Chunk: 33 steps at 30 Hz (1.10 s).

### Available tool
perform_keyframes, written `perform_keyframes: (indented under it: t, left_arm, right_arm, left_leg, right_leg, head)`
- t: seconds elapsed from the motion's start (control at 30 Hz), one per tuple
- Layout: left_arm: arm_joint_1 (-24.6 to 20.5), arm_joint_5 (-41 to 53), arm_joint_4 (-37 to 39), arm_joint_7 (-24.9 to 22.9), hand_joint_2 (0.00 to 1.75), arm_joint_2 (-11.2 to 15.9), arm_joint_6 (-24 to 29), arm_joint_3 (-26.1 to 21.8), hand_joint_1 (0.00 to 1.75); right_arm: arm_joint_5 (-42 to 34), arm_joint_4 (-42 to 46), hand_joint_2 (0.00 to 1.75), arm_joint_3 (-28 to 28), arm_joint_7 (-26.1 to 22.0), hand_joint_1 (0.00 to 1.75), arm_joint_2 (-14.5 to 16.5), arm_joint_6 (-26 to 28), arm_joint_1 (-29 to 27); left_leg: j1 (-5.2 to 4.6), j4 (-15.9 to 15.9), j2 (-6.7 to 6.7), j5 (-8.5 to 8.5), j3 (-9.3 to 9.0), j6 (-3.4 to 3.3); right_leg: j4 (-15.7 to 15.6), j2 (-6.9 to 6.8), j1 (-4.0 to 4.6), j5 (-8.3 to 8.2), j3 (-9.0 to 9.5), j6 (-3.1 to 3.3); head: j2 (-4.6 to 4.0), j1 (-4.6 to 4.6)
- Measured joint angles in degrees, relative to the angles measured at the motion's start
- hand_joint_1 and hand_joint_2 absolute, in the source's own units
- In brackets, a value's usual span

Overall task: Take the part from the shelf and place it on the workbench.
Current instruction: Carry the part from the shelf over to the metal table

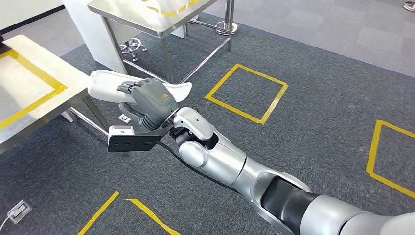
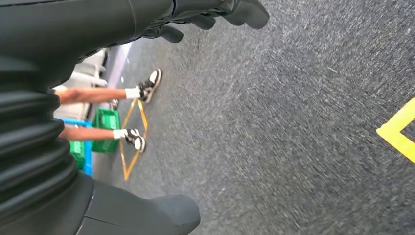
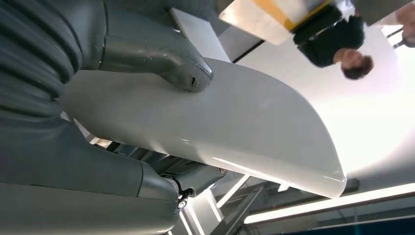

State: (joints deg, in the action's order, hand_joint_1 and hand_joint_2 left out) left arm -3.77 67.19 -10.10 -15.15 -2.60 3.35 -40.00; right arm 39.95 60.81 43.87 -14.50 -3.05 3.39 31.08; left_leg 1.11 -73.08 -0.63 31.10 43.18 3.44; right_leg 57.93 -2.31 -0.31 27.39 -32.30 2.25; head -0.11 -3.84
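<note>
White part [image 1: 105,82] in the right hand's [image 1: 149,100] grip above grey carpet [image 1: 313,63], beside a yellow-taped steel workbench [image 1: 29,93].

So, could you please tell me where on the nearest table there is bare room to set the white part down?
The near table at left looks bare: free steel inside its yellow tape outline and along the edge beside it. The right hand holds the white part just off that table's corner. The far table also shows bare steel around its tape. The crowded spot is the hand itself.
</note>
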Motion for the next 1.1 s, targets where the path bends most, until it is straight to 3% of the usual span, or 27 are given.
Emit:
perform_keyframes:
  t: [0.03, 0.07, 0.13, 0.2, 0.23, 0.3, 0.37, 0.43, 0.5, 0.53, 0.57, 0.6, 0.67, 0.73, 0.8, 0.83, 0.87, 0.93, 0.97, 1.03, 1.07, 1.1]
  left_arm:
    - [-0.1, 0.0, 0.0, -0.1, 1.75, 0.0, 0.0, 0.0, 0.00]
    - [-0.2, 0.0, 0.0, -0.2, 1.75, 0.0, 0.0, 0.0, 0.00]
    - [-0.4, 0.0, -0.1, -0.4, 1.75, 0.1, 0.0, 0.0, 0.00]
    - [-0.7, 0.0, -0.2, -0.7, 1.75, 0.1, 0.0, 0.0, 0.00]
    - [-0.7, 0.0, -0.1, -1.0, 1.75, 0.1, 0.1, 0.0, 0.00]
    - [-0.6, -0.1, -0.1, -1.5, 1.75, 0.1, 0.1, 0.0, 0.00]
    - [-0.4, -0.3, -0.1, -1.9, 1.75, 0.1, 0.1, 0.0, 0.00]
    - [-0.6, -0.3, -0.1, -2.0, 1.75, 0.1, 0.2, 0.0, 0.00]
    - [-0.6, -0.3, -0.1, -2.0, 1.75, 0.1, 0.2, 0.0, 0.00]
    - [-0.6, -0.3, -0.1, -2.0, 1.75, 0.1, 0.2, 0.0, 0.00]
    - [-0.6, -0.2, -0.1, -2.0, 1.75, 0.1, 0.2, 0.0, 0.00]
    - [-0.6, -0.2, -0.1, -1.9, 1.75, 0.1, 0.3, 0.0, 0.00]
    - [-0.8, -0.2, -0.1, -1.8, 1.75, 0.1, 0.6, 0.0, 0.00]
    - [-1.0, -0.1, -0.1, -1.8, 1.75, 0.2, 0.8, 0.0, 0.00]
    - [-1.0, -0.1, -0.1, -1.8, 1.75, 0.2, 0.8, 0.0, 0.00]
    - [-0.8, -0.1, 0.0, -1.8, 1.75, 0.2, 0.8, 0.0, 0.00]
    - [-0.8, -0.1, 0.0, -1.8, 1.75, 0.2, 0.8, 0.0, 0.00]
    - [-1.0, -0.2, 0.0, -1.8, 1.75, 0.3, 0.8, 0.0, 0.00]
    - [-1.2, -0.1, 0.0, -1.8, 1.75, 0.3, 0.8, 0.0, 0.00]
    - [-1.3, -0.1, 0.0, -1.9, 1.75, 0.3, 0.8, 0.0, 0.00]
    - [-1.3, -0.1, 0.0, -2.0, 1.75, 0.3, 0.8, 0.0, 0.00]
    - [-1.3, -0.1, 0.0, -2.0, 1.75, 0.3, 0.8, 0.0, 0.00]
  right_arm:
    - [0.0, 0.0, 1.75, 0.0, 0.1, 1.75, -0.1, 0.1, -0.3]
    - [0.1, 0.0, 1.75, 0.0, 0.3, 1.75, -0.3, 0.2, -0.6]
    - [0.4, 0.1, 1.75, 0.0, 0.5, 1.75, -0.4, 0.5, -0.9]
    - [0.5, 0.2, 1.75, 0.0, 0.5, 1.75, -0.7, 0.6, -0.9]
    - [0.6, 0.3, 1.75, 0.0, 0.4, 1.75, -0.8, 0.7, -1.0]
    - [0.7, 0.3, 1.75, 0.0, 0.1, 1.75, -0.8, 0.7, -1.0]
    - [0.7, 0.3, 1.75, 0.0, -0.4, 1.75, -0.8, 0.8, -1.0]
    - [0.8, 0.3, 1.75, 0.0, -0.5, 1.75, -0.9, 0.8, -1.2]
    - [0.9, 0.3, 1.75, 0.0, -0.5, 1.75, -1.1, 0.7, -1.5]
    - [0.9, 0.3, 1.75, 0.0, -0.5, 1.75, -1.2, 0.6, -1.6]
    - [0.9, 0.3, 1.75, 0.0, -0.5, 1.75, -1.2, 0.6, -1.6]
    - [0.9, 0.3, 1.75, 0.0, -0.5, 1.75, -1.2, 0.5, -1.6]
    - [0.9, 0.3, 1.75, 0.0, -0.6, 1.75, -1.3, 0.5, -1.5]
    - [0.8, 0.3, 1.75, 0.0, -0.6, 1.75, -1.3, 0.4, -1.5]
    - [0.8, 0.4, 1.75, 0.0, -0.5, 1.75, -1.3, 0.3, -1.4]
    - [0.7, 0.5, 1.75, 0.0, -0.5, 1.75, -1.2, 0.3, -1.3]
    - [0.7, 0.7, 1.75, 0.0, -0.5, 1.75, -1.0, 0.3, -1.2]
    - [0.7, 1.0, 1.75, -0.1, -0.4, 1.75, -0.9, 0.2, -1.2]
    - [0.7, 1.1, 1.75, -0.1, -0.4, 1.75, -0.9, 0.1, -1.3]
    - [0.7, 1.1, 1.75, -0.1, -0.3, 1.75, -1.0, -0.1, -1.5]
    - [0.7, 1.1, 1.75, -0.1, -0.2, 1.75, -1.0, -0.2, -1.6]
    - [0.7, 1.2, 1.75, -0.1, -0.2, 1.75, -1.0, -0.2, -1.6]
  left_leg:
    - [0.00, -0.5, 0.23, -0.26, 0.02, 0.04]
    - [-0.02, 1.4, 0.58, -1.52, -1.21, 0.01]
    - [-0.36, 9.1, 2.89, -4.59, -5.72, -0.41]
    - [-0.80, 14.0, 4.78, -5.81, -8.39, -1.36]
    - [-0.99, 14.5, 4.86, -5.67, -8.49, -1.82]
    - [-0.82, 14.6, 3.43, -5.95, -8.27, -2.52]
    - [-0.46, 14.9, 2.12, -6.26, -8.31, -3.17]
    - [-0.21, 15.0, 0.71, -6.46, -8.22, -3.57]
    - [-0.17, 14.9, -0.96, -6.55, -7.98, -3.68]
    - [-0.14, 14.8, -1.89, -6.61, -7.89, -3.64]
    - [-0.09, 14.7, -2.82, -6.67, -7.83, -3.53]
    - [0.00, 14.6, -3.72, -6.72, -7.81, -3.37]
    - [0.17, 14.3, -5.39, -6.84, -7.60, -2.81]
    - [0.31, 14.4, -6.85, -7.16, -7.15, -1.92]
    - [0.46, 14.9, -8.13, -7.68, -6.75, -0.97]
    - [0.40, 14.9, -7.55, -7.71, -6.52, -0.67]
    - [0.28, 14.1, -6.02, -7.17, -6.03, -0.45]
    - [0.02, 8.8, -1.76, -4.11, -3.60, -0.24]
    - [-0.02, 4.9, -0.51, -2.19, -1.90, -0.13]
    - [0.00, -0.2, 0.19, -0.46, 0.22, -0.03]
    - [-0.01, 0.1, 0.34, -1.06, -0.15, -0.06]
    - [-0.04, 2.6, 0.69, -2.52, -1.68, -0.18]
  right_leg:
    - [0.0, -0.82, 0.06, 0.06, 0.00, 0.00]
    - [0.1, -1.59, 0.09, 0.16, 0.02, -0.05]
    - [0.4, -2.88, 0.24, 0.50, 0.09, -0.38]
    - [0.7, -3.93, 0.55, 0.83, 0.12, -0.90]
    - [0.7, -4.45, 0.73, 0.93, 0.14, -1.16]
    - [0.8, -5.18, 0.73, 1.14, 0.24, -1.75]
    - [2.9, -2.81, 0.47, 2.74, -0.54, -2.49]
    - [9.4, 0.77, 0.17, 6.18, -3.45, -3.02]
    - [16.1, 1.90, -0.01, 8.58, -6.88, -3.21]
    - [17.1, 2.05, -0.11, 8.27, -7.49, -3.21]
    - [15.7, 2.26, -0.21, 6.86, -6.93, -3.16]
    - [12.2, 2.81, -0.34, 4.73, -5.33, -3.09]
    - [4.6, 5.53, -0.61, 1.63, -1.73, -2.90]
    - [1.5, 7.12, -0.57, 1.07, -0.38, -2.66]
    - [1.1, 5.94, -0.44, 0.82, -0.28, -2.09]
    - [0.9, 5.23, -0.51, 0.60, -0.14, -1.68]
    - [0.6, 4.50, -0.60, 0.35, 0.00, -1.24]
    - [0.3, 2.90, -0.53, 0.11, 0.13, -0.66]
    - [0.3, 2.01, -0.39, 0.13, 0.11, -0.49]
    - [0.3, 0.21, -0.17, 0.24, 0.08, -0.35]
    - [0.3, -0.60, -0.11, 0.30, 0.08, -0.33]
    - [0.4, -1.39, -0.06, 0.40, 0.13, -0.36]
  head:
    - [0.00, -0.01]
    - [0.00, -0.01]
    - [0.00, 0.02]
    - [0.00, -0.09]
    - [0.00, -0.15]
    - [0.00, -0.22]
    - [0.00, -0.26]
    - [0.00, -0.33]
    - [0.00, -0.38]
    - [0.00, -0.37]
    - [0.00, -0.37]
    - [0.00, -0.37]
    - [0.00, -0.36]
    - [0.00, -0.31]
    - [0.00, -0.30]
    - [0.00, -0.27]
    - [0.00, -0.19]
    - [0.00, -0.02]
    - [0.00, 0.03]
    - [0.00, 0.04]
    - [0.00, 0.04]
    - [0.00, 0.04]
